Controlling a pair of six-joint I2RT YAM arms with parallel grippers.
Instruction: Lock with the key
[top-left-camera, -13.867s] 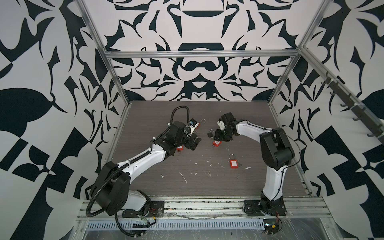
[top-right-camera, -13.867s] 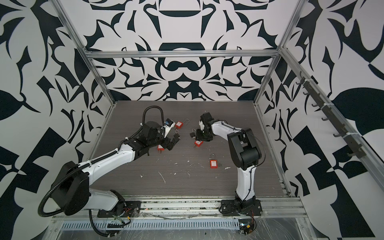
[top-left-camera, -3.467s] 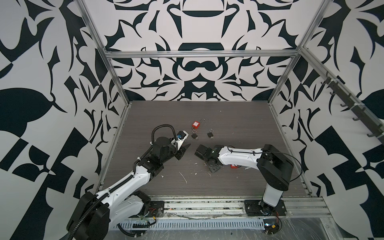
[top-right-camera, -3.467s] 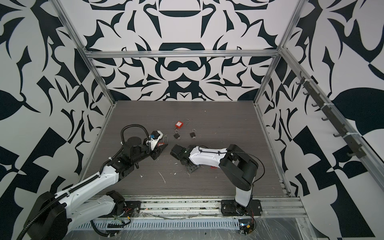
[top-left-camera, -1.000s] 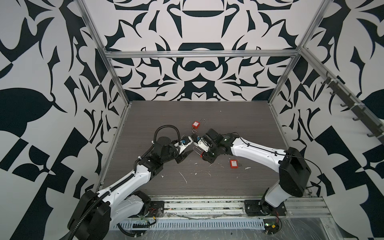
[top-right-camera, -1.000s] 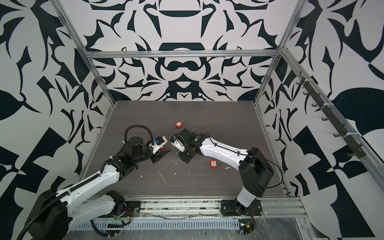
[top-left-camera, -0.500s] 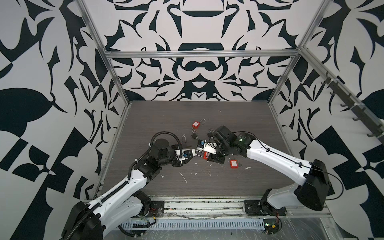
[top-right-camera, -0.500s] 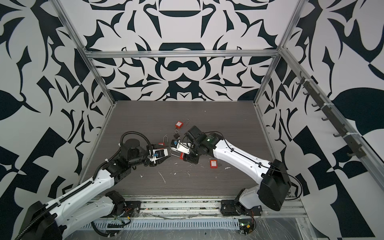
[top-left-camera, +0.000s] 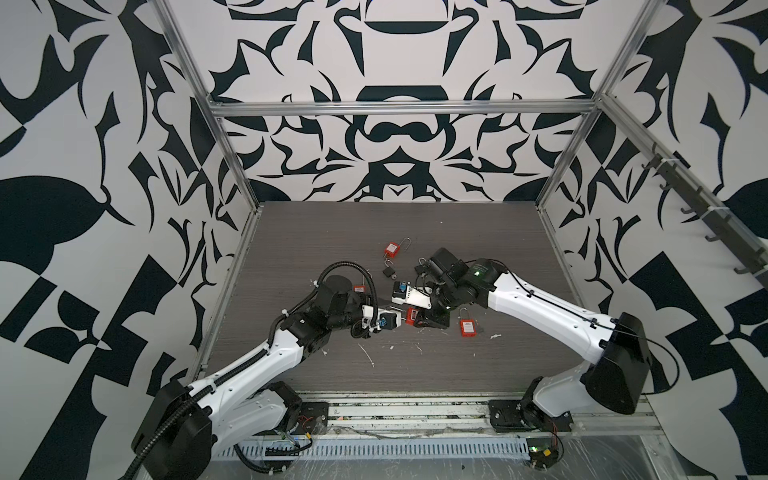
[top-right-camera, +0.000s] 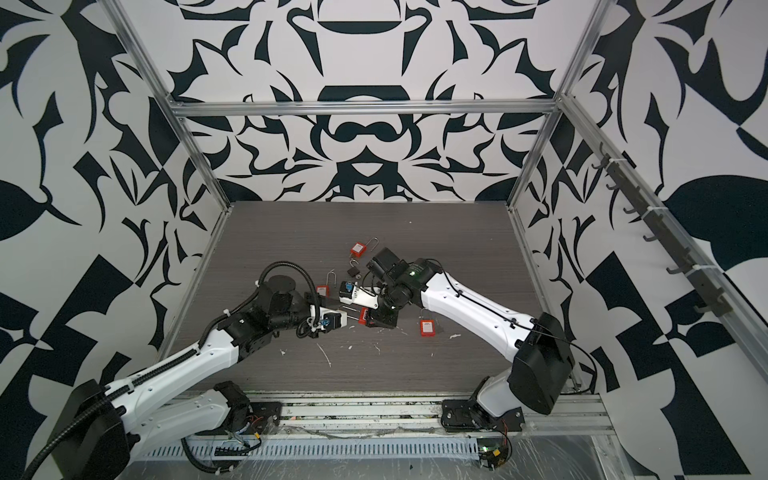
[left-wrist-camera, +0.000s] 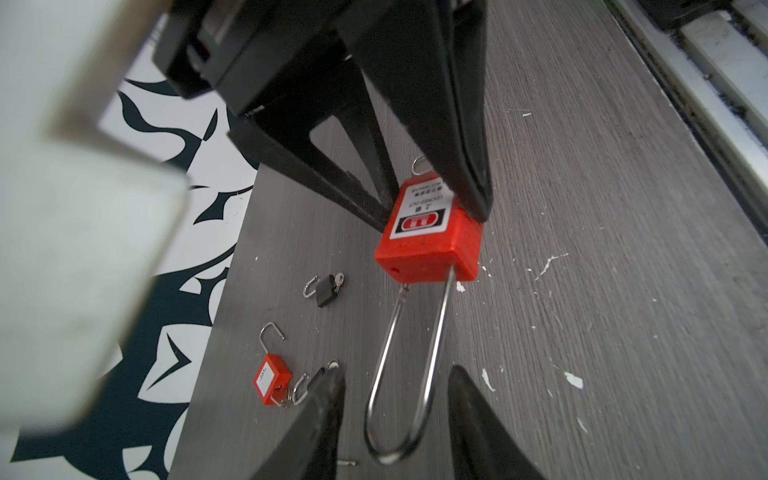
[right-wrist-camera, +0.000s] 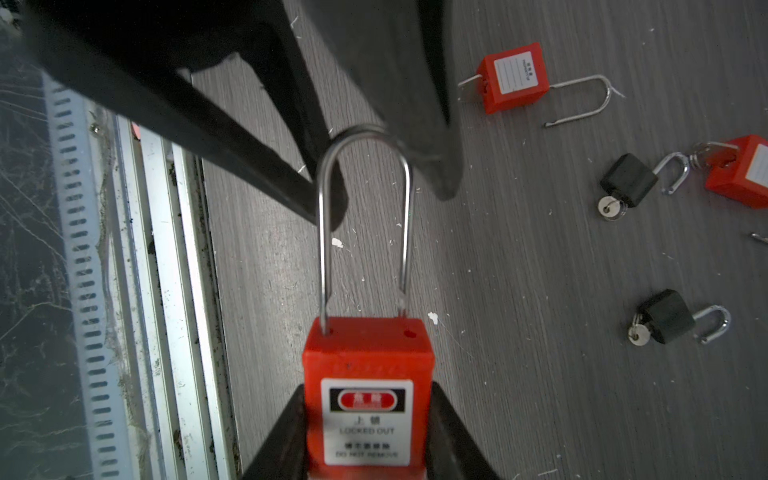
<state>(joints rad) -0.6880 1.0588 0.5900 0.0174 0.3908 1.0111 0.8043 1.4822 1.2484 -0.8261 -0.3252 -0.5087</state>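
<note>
A red padlock (right-wrist-camera: 368, 365) labelled "LOCKED OUT" is held above the table, with my right gripper (right-wrist-camera: 368, 395) shut on its body. Its long steel shackle (right-wrist-camera: 365, 208) points toward my left arm. The shackle's free end stands just outside its hole. My left gripper (left-wrist-camera: 395, 374) is open around the shackle's bend (left-wrist-camera: 409, 374), with a gap on each side. In both top views the two grippers meet at mid-table, left gripper (top-left-camera: 399, 319) against red padlock (top-left-camera: 411, 314) and right gripper (top-left-camera: 422, 318); the same padlock (top-right-camera: 363, 316) shows there too. The key is hidden.
Other padlocks lie behind the arms: a red one (top-left-camera: 392, 249), a small black one (top-left-camera: 390, 272), and a red one (top-left-camera: 467, 328) to the right. The right wrist view shows two black padlocks with keys (right-wrist-camera: 627, 183) (right-wrist-camera: 665, 318). The metal front rail (right-wrist-camera: 166, 249) is close.
Both arms have come together at mid-table. The right gripper brought the red padlock over, and the left gripper slid around its shackle while its jaws narrowed.
</note>
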